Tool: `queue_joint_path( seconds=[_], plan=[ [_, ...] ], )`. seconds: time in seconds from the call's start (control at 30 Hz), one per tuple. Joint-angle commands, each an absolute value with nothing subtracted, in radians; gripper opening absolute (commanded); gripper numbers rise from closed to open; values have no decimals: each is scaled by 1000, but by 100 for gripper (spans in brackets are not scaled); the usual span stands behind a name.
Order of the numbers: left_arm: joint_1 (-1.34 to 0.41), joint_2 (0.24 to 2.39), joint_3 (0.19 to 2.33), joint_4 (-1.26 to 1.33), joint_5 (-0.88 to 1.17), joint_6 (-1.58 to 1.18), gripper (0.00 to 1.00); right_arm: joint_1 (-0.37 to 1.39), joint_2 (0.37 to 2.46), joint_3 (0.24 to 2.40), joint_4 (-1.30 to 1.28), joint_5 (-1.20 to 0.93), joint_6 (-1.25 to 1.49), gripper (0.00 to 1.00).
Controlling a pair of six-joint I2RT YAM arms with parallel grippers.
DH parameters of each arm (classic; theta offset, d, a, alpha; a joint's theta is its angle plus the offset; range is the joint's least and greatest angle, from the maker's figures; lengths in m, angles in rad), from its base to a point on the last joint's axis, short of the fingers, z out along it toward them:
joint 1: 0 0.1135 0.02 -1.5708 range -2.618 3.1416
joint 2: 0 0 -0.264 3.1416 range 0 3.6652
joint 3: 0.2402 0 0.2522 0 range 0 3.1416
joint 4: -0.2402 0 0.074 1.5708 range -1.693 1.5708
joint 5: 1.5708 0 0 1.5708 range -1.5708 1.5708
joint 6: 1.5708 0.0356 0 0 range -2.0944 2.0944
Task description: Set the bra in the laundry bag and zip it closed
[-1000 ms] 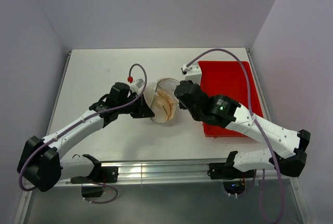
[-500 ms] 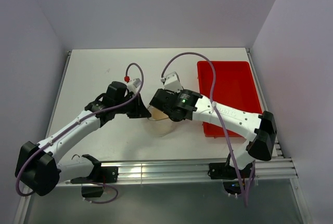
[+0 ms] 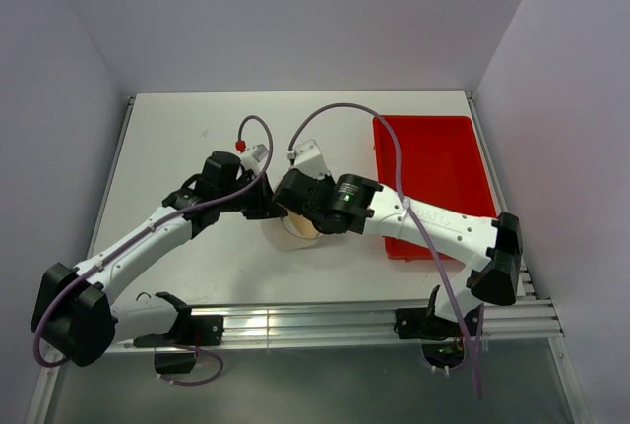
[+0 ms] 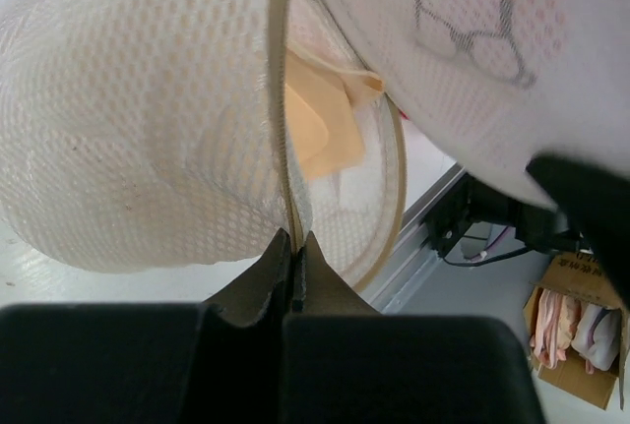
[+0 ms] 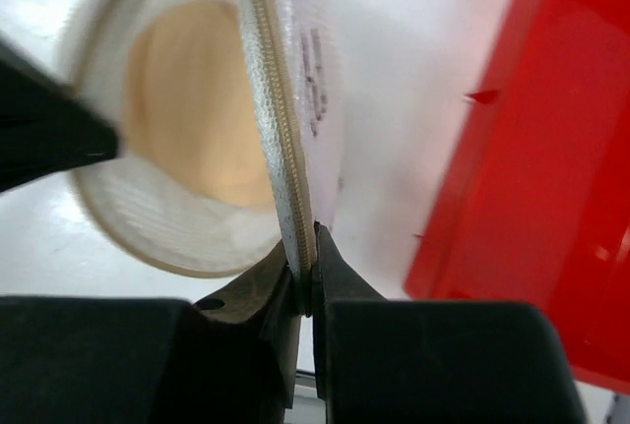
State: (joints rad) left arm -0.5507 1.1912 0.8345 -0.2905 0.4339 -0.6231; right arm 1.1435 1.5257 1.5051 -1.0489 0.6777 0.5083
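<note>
Top view: both arms were reached in to mid-table [image 3: 167, 139] and met at the bag [image 3: 293, 237]. The left claw [image 3: 266, 210] was set on the bag's left side and the right claw [image 3: 288, 200] on its far side. The bag was largely hidden under the right wrist, so neither claw's state could be told from here. The tray [image 3: 433, 163] was seen to the right, apart from the bag.

Left wrist: the left claw was clamped tight on the bag's beige rim band, with no gap between the fingertips. The mesh body was bulged out to the left. The bra [image 4: 320, 124] was seen inside as peach fabric, through the gap between the body and the lid [image 4: 443, 60]. The lid, with the dark print [image 4: 471, 35], was swung away at upper right. A dark part at the right edge could not be identified.

Right wrist: the right claw was pinched closed on the zip [image 5: 274, 119] tape at the lid's edge. The mouth was open toward the camera and the inside was filled with peach bra. The zip was not closed. The tray was separated from the bag by bare table.
</note>
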Motion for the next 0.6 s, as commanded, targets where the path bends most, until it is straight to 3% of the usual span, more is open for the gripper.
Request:
queue_joint_path(
  seconds=[0.0, 0.3, 0.57],
  plan=[
    [-545, 1224, 801, -207, 465, -629, 0, 1163, 1557, 1523, -924, 588, 531, 14],
    [-529, 1256, 781, -201, 437, -632, 0, 1180, 1634, 1525, -784, 486, 545, 51],
    [-505, 1246, 770, -233, 396, -644, 0, 1177, 1485, 1464, -732, 500, 560, 68]
  ],
)
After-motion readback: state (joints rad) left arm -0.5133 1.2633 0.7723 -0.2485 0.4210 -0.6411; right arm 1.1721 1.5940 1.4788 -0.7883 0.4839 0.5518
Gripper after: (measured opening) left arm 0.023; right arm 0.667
